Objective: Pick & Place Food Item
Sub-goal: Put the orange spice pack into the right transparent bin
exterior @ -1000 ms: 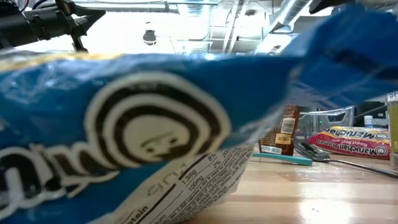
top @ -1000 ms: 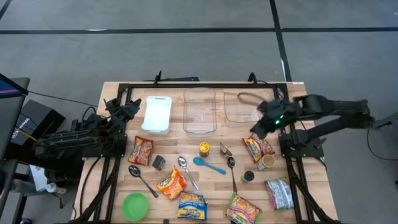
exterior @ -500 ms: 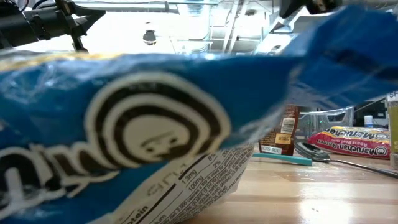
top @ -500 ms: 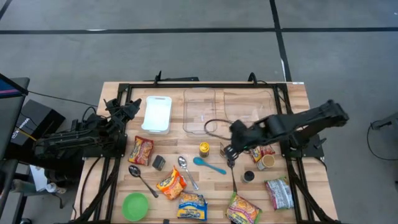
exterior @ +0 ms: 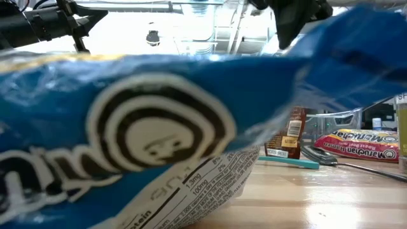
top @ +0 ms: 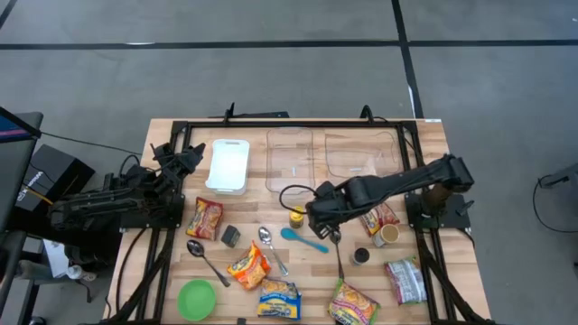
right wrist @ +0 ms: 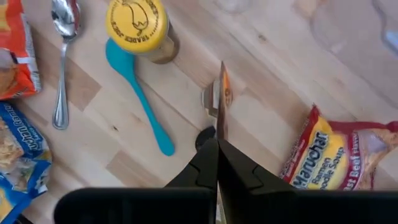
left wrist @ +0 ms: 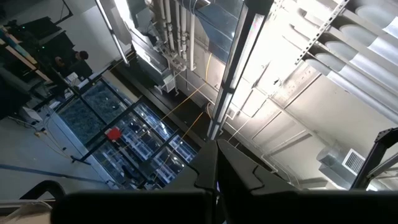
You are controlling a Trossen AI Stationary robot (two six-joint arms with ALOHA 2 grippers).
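Right gripper (top: 318, 217) hanging over mid-table with jaws pressed together, its wrist view revealing the thin upright packet (right wrist: 222, 102) beneath, beside the yellow-lidded jar (right wrist: 138, 26) and teal spoon (right wrist: 140, 93), left gripper (top: 187, 159) resting closed at the left edge, low view filling with a blue bag (exterior: 146, 140)

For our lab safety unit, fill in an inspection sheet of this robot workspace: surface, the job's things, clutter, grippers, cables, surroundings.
Surface: wooden table, crowded.
Job's things: red noodle packet by the right arm; orange packet near the front edge; blue packet at the front edge; yellow-lidded jar mid-table.
Clutter: teal spoon, green bowl, white container, two clear trays.
Grippers: right gripper shut, empty, above mid-table beside the jar; left gripper shut, parked at the left edge.
Cables: black cable looping off the right arm.
Surroundings: grey floor; ceiling pipes in the left wrist view.
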